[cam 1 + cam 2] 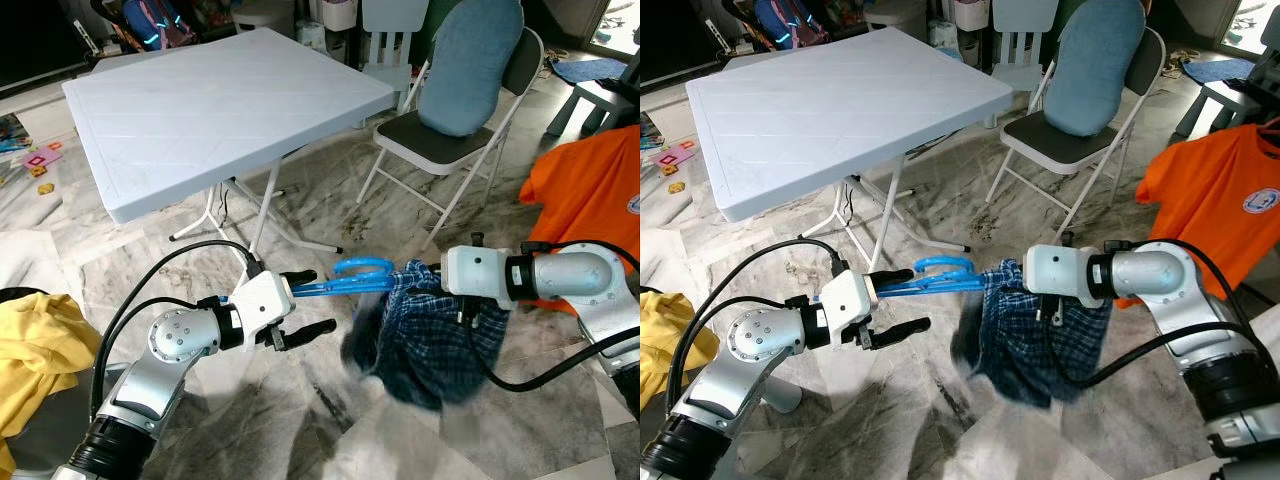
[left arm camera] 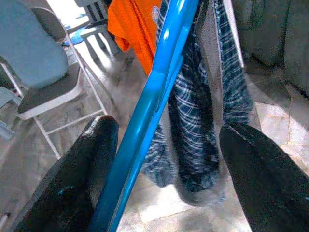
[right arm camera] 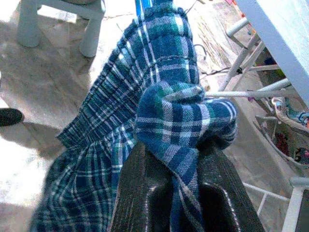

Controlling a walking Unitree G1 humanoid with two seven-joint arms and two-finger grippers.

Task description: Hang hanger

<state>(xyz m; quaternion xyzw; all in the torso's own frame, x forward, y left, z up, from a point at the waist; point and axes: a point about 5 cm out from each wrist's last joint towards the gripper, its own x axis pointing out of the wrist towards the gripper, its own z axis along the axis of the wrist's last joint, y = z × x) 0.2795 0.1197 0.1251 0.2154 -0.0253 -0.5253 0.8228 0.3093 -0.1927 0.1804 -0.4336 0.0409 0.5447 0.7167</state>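
Across the upper left of your head view stands the large white plastic folding desk, nothing on it, and to its right the grey folding metal chair with a blue cushion against its back; the marbled floor takes up the rest. At the right edge an orange T-shirt hangs, which suggests that the hanging place lies on that side, though you cannot see any rail from here. In the lower middle of the frame, between your two arms and off the floor, is the dark blue checked cloth garment draped on the bright blue plastic hanger. The hanger's long axis runs roughly level, from your left tool at lower left towards your right tool at centre right, with its hook end curving up about midway. The left tool's two black fingers stand apart with the blue bar running between them; the bar lies against one finger while the other sits clear, so it guides rather than clamps. The right tool is pinched shut on a bunched fold of the checked cloth, as its wrist view shows. Your right arm is the nearer to the orange shirt's side, so I judge the carry would lead that way, hook end needing to turn upward first.
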